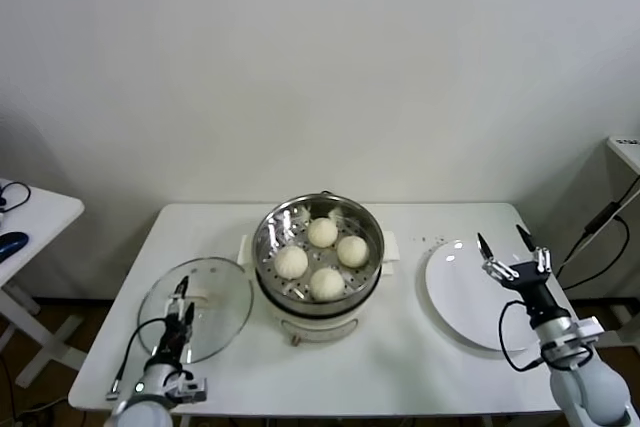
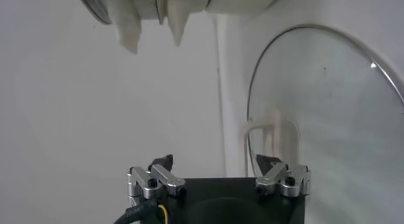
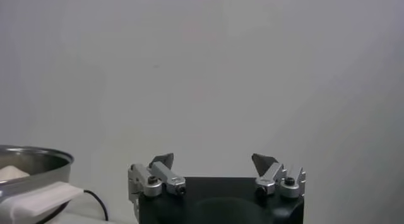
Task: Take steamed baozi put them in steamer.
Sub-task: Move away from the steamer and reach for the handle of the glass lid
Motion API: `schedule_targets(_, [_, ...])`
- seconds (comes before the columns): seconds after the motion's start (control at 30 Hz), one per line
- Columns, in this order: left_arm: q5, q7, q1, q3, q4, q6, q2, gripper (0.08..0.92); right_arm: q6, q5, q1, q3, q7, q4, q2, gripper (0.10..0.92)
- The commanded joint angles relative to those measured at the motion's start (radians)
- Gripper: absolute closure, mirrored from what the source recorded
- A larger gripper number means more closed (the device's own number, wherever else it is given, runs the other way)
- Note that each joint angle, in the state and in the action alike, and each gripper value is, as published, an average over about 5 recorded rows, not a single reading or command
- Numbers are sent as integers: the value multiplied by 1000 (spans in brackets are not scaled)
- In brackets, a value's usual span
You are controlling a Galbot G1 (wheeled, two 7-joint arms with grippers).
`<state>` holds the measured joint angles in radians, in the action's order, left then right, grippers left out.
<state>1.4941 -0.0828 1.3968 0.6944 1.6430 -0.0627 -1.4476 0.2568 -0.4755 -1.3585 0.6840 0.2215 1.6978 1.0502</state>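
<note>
A: White wall behind, white table (image 1: pixel 400 367) in front. Head view first, w/ the steamer (image 1: pixel 318 255) as landmark?

B: Steamer's sitting mid-table. All four steamed baozi (image 1: pixel 322 232) are lying inside it on the perforated tray, none left outside as far as I'm seeing. Glass lid (image 1: pixel 200 305) is lying flat just left of the steamer, plate (image 1: pixel 465 297) is lying right of it, bare.

A: Grippers?

B: Left gripper (image 1: pixel 183 291) is hovering over the lid's middle, left of the steamer; fingers look close together from here. Right gripper (image 1: pixel 505 243) is hanging over the plate, right of the steamer, fingers spread, holding nothing.

A: Left wrist view?

B: Left gripper (image 2: pixel 214 163) is showing its fingers apart and nothing between them. Lid (image 2: pixel 328 112) is lying right under it, steamer base (image 2: pixel 183 4) beyond.

A: Right wrist view?

B: Right gripper (image 3: pixel 213 161) is released, nothing gripped. Part of the steamer is peeking in at the frame edge, w/ blank wall ahead.

A: So what's the next move turning on?

B: Buns are round, no long axis to line up. Judging by this, loading's done. If closing up is next, the left arm's nearer, since the lid's directly below it. Nothing's standing betw. lid and steamer.
</note>
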Motion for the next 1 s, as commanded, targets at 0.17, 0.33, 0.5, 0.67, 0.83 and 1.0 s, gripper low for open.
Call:
schedule_targets(0.17, [-39, -21, -80, -5, -86, -1, 12, 177, 6, 17, -23, 25, 9, -3, 9, 203])
schedule_targets(0.33, [-39, -24, -103, -11, -112, -1, 16, 177, 9, 18, -23, 36, 14, -13, 10, 203])
schedule_targets(0.5, [-35, -30, -117, -13, -138, -2, 16, 177, 10, 17, -22, 46, 17, -19, 11, 203])
schedule_targets(0.67, [-36, -44, -135, -10, -161, -1, 15, 177, 10, 19, -23, 52, 22, -18, 20, 203])
schedule_targets(0.83, [-38, -58, -146, -10, -180, -1, 15, 177, 14, 27, -29, 55, 30, -20, 29, 203])
schedule_targets(1.0, [-42, -73, -154, -10, -188, -1, 15, 177, 16, 38, -33, 55, 36, -19, 39, 203])
